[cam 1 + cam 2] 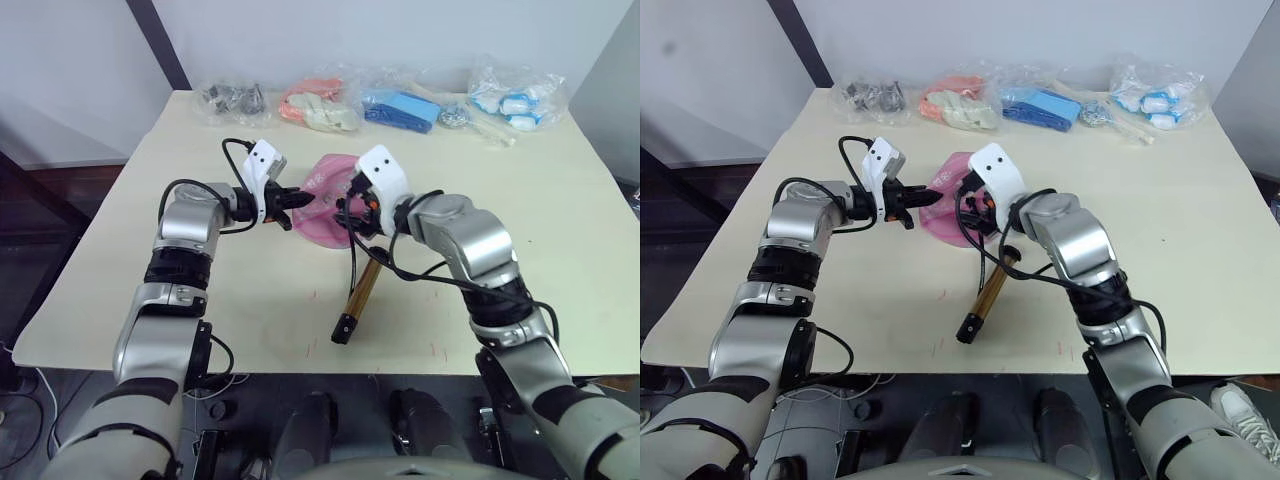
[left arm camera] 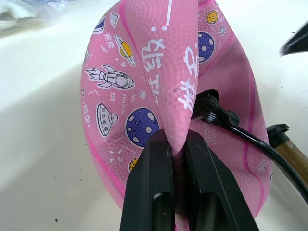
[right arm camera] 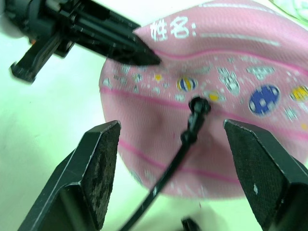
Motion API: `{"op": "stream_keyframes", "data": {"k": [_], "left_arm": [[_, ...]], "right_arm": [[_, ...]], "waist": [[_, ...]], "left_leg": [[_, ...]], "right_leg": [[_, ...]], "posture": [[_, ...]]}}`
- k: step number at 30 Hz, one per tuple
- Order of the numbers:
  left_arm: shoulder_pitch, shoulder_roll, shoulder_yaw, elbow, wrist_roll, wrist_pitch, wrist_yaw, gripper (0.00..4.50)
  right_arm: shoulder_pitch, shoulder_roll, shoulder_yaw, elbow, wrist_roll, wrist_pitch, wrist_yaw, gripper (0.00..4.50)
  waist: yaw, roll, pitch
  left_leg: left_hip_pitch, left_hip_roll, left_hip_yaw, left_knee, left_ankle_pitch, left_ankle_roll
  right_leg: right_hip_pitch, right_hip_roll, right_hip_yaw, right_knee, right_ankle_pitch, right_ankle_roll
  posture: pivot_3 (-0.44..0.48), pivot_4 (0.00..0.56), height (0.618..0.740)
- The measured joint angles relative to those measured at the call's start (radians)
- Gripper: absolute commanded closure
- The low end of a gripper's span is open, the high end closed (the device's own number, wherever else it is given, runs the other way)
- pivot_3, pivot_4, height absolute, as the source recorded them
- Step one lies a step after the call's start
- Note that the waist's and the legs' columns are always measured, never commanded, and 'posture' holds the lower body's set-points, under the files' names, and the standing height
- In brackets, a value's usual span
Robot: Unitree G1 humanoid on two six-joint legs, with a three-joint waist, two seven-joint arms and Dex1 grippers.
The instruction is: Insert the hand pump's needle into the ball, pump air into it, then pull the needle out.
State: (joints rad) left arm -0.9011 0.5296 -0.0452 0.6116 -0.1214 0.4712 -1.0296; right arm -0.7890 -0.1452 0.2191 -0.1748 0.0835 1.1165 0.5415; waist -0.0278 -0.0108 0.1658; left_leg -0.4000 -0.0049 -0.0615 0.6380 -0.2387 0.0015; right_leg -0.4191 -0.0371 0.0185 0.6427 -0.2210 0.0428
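The left gripper [image 2: 175, 159] is clamped tight on a pinched fold of the ball [image 2: 144, 96], a limp, half-flat pink skin with rocket and planet prints lying mid-table. The right gripper [image 3: 173, 163] hangs spread wide over the ball, holding nothing, its fingers either side of the needle [image 3: 198, 107], whose black fitting looks seated at the valve. Insertion therefore seems done, and pumping is the step in hand.

The black hose [image 3: 166, 173] runs from the fitting back to the hand pump [image 1: 360, 290], which lies on the table [image 1: 560, 250] just nearer the robot, unheld. The next move likely calls for the free gripper to take the pump's handle and work it without tugging the fitting loose, while the left one lets go of the ball.

The wrist views show the fitting against the rubber and the pinch; the head views show the pump's full length and bagged items [image 1: 400, 105] along the far edge.
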Motion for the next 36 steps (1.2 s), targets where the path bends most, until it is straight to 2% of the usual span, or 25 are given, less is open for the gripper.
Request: {"op": "stream_keyframes", "data": {"k": [7, 11, 20, 21, 23, 26, 27, 28, 29, 30, 35, 36], "left_arm": [[-0.008, 0.001, -0.013, 0.023, 0.015, -0.064, -0.020, 4.50], [-0.053, -0.004, -0.044, 0.094, 0.044, -0.128, -0.041, 4.50], [-0.164, -0.023, -0.082, 0.308, 0.111, -0.297, -0.080, 4.50], [-0.178, -0.030, -0.082, 0.338, 0.118, -0.319, -0.086, 3.87], [-0.194, -0.032, -0.080, 0.368, 0.119, -0.335, -0.096, 3.39], [-0.198, -0.038, -0.073, 0.386, 0.107, -0.329, -0.139, 1.92], [-0.196, -0.037, -0.071, 0.386, 0.103, -0.325, -0.145, 1.56], [-0.187, -0.027, -0.059, 0.366, 0.086, -0.307, -0.164, 0.82], [-0.183, -0.019, -0.051, 0.358, 0.079, -0.300, -0.171, 0.54], [-0.179, -0.011, -0.042, 0.347, 0.076, -0.293, -0.176, 0.38], [-0.120, 0.073, -0.010, 0.194, 0.011, -0.166, -0.256, 0.38], [-0.055, 0.181, 0.037, 0.019, -0.068, -0.010, -0.336, 0.38]], "right_arm": [[0.141, -0.110, -0.060, -0.271, 0.102, 0.018, 0.026, 0.92], [0.198, -0.145, -0.173, -0.445, 0.207, 0.086, 0.039, 0.92], [0.274, -0.265, -0.277, -0.601, 0.310, 0.179, 0.026, 0.92], [0.284, -0.276, -0.286, -0.619, 0.323, 0.195, 0.020, 0.88], [0.298, -0.285, -0.296, -0.637, 0.340, 0.214, 0.016, 0.88], [0.316, -0.301, -0.307, -0.662, 0.372, 0.235, -0.002, 0.88], [0.320, -0.304, -0.309, -0.665, 0.374, 0.236, -0.003, 0.88], [0.331, -0.308, -0.316, -0.674, 0.385, 0.240, -0.008, 0.88], [0.335, -0.310, -0.316, -0.676, 0.389, 0.242, -0.010, 0.88], [0.338, -0.312, -0.317, -0.676, 0.395, 0.245, -0.013, 0.88], [0.373, -0.335, -0.339, -0.688, 0.426, 0.245, -0.009, 0.88], [0.404, -0.379, -0.377, -0.689, 0.455, 0.228, 0.018, 0.88]], "waist": [[0.003, 0.000, 0.000], [0.012, 0.000, 0.000], [0.015, -0.001, 0.001], [0.015, -0.001, 0.001], [0.016, -0.001, 0.001], [0.011, -0.003, 0.003], [0.010, -0.005, 0.005], [0.007, -0.008, 0.008], [0.005, -0.008, 0.010], [0.004, -0.008, 0.010], [-0.008, -0.008, 0.012], [-0.014, -0.008, 0.012]], "left_leg": [[0.000, 0.000, 0.000, 0.000, 0.000, 0.000], [0.000, 0.000, 0.000, 0.000, 0.000, 0.000], [0.000, 0.000, 0.000, 0.002, 0.000, 0.000], [0.000, 0.000, -0.001, 0.002, 0.000, 0.000], [-0.001, 0.000, -0.001, 0.003, 0.000, 0.000], [-0.002, 0.000, 0.000, 0.004, 0.000, 0.000], [-0.002, 0.000, 0.000, 0.004, 0.000, 0.000], [-0.002, 0.001, 0.000, 0.004, 0.000, 0.000], [-0.002, 0.001, 0.000, 0.004, 0.000, 0.000], [-0.003, 0.001, 0.000, 0.004, 0.000, 0.000], [-0.005, 0.002, 0.000, 0.004, 0.000, 0.000], [-0.015, 0.002, 0.000, 0.009, 0.000, 0.000]], "right_leg": [[0.000, 0.000, -0.001, 0.000, -0.002, 0.002], [0.001, 0.000, -0.001, 0.000, -0.002, 0.003], [0.002, 0.000, -0.001, 0.000, -0.002, 0.003], [0.002, 0.000, -0.002, 0.000, -0.002, 0.003], [0.002, 0.000, -0.002, 0.000, -0.002, 0.003], [0.002, 0.000, -0.001, 0.000, -0.002, 0.003], [0.001, 0.001, -0.001, 0.000, -0.002, 0.003], [0.001, 0.001, -0.001, 0.000, -0.002, 0.003], [0.001, 0.001, -0.001, 0.000, -0.002, 0.003], [0.001, 0.001, -0.001, 0.000, -0.002, 0.003], [-0.001, 0.001, -0.002, -0.001, 0.000, -0.001], [-0.012, 0.002, -0.001, 0.003, 0.000, -0.001]], "posture": [[0.000, 0.150, 0.740], [0.000, 0.150, 0.740], [0.000, 0.150, 0.740], [0.000, 0.150, 0.740], [0.000, 0.150, 0.740], [0.000, 0.150, 0.740], [0.000, 0.150, 0.740], [0.000, 0.150, 0.740], [0.000, 0.150, 0.740], [0.000, 0.150, 0.740], [0.000, 0.150, 0.740], [0.000, 0.150, 0.740]]}}
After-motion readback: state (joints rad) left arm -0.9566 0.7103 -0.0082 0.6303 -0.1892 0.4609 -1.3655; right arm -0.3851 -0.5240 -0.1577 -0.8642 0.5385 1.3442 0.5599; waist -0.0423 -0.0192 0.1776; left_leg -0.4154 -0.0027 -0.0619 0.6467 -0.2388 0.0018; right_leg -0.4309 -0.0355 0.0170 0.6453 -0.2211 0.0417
